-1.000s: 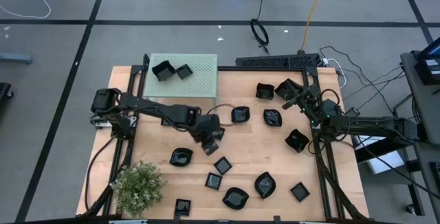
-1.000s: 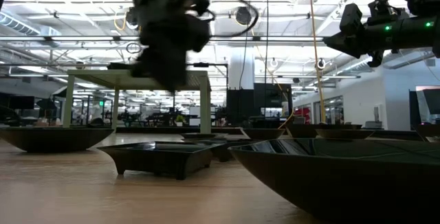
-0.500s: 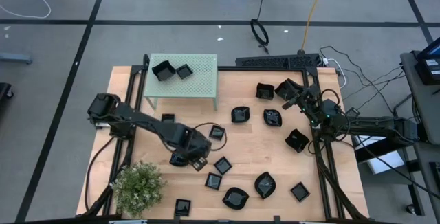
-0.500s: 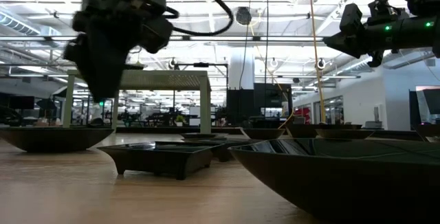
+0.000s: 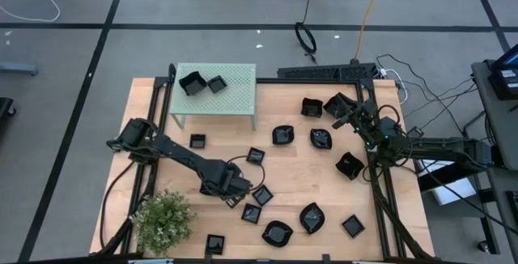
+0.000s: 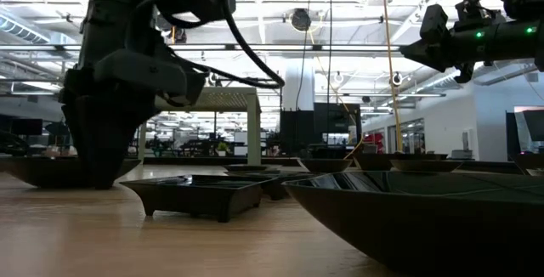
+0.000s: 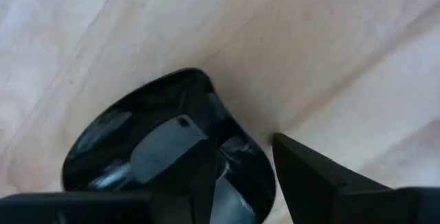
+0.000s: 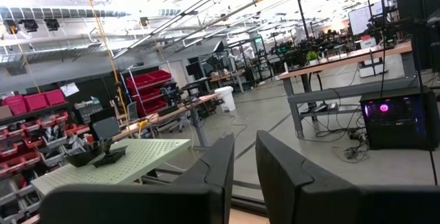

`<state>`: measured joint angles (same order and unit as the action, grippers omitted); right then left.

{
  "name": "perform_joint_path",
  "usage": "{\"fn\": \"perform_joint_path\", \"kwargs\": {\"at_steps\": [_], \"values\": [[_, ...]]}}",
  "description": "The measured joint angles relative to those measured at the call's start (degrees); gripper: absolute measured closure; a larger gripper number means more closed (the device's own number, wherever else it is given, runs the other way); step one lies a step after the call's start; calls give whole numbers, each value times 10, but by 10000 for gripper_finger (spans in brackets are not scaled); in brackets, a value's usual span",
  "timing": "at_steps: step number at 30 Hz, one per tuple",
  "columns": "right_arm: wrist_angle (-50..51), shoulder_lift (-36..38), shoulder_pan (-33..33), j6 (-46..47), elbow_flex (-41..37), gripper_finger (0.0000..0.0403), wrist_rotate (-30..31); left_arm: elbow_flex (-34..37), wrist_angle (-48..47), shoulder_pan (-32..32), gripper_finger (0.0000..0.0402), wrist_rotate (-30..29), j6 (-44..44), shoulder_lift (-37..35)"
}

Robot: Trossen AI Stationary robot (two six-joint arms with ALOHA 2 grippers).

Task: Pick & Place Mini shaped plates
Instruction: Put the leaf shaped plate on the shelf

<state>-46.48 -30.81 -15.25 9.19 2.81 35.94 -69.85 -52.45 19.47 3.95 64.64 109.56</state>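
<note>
Many small black plates lie about the wooden table. My left gripper (image 5: 222, 187) points down, open, over a wavy-rimmed black plate (image 7: 137, 141) lying on its base near the table's near left. In the left wrist view one finger (image 7: 196, 176) is over the plate's hollow and the other (image 7: 306, 176) outside its rim. In the low view the gripper (image 6: 93, 162) stands low in front of that plate (image 6: 30, 171). My right gripper (image 5: 350, 117) waits raised at the far right, its fingers (image 8: 227, 162) a little apart with nothing between them. My left gripper straddles the plate's rim (image 7: 251, 159) from above, one finger inside the hollow and one outside over the table. I cannot tell whether either finger touches the plate. The plate lies flat on the table.
A pale green perforated stand (image 5: 235, 94) at the far left carries two square plates (image 5: 192, 82). A potted plant (image 5: 164, 219) stands at the near left corner, close to my left arm. Other plates lie close by (image 5: 261, 193), (image 5: 251, 213), (image 5: 255, 155), and several at the right.
My left gripper has gone from above the table's middle toward the near edge and a little left, sinking down onto the wavy-rimmed plate. It has tipped further until it points straight down. Its fingers have stayed open. The plates have not moved.
</note>
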Motion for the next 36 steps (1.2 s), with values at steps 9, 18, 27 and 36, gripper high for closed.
{"fn": "perform_joint_path", "kwargs": {"at_steps": [9, 18, 27, 36], "values": [[0, 0, 0, 0, 0, 351, 0, -1, -1, -3, 333, 0, -33, 1], [0, 0, 0, 0, 0, 351, 0, -24, -2, -9, 388, 15, -94, -53], [0, 0, 0, 0, 0, 351, 0, -95, 3, -44, 386, -128, -318, -176], [0, 0, 0, 0, 0, 351, 0, -157, 74, -119, 381, -283, -743, -216]]}}
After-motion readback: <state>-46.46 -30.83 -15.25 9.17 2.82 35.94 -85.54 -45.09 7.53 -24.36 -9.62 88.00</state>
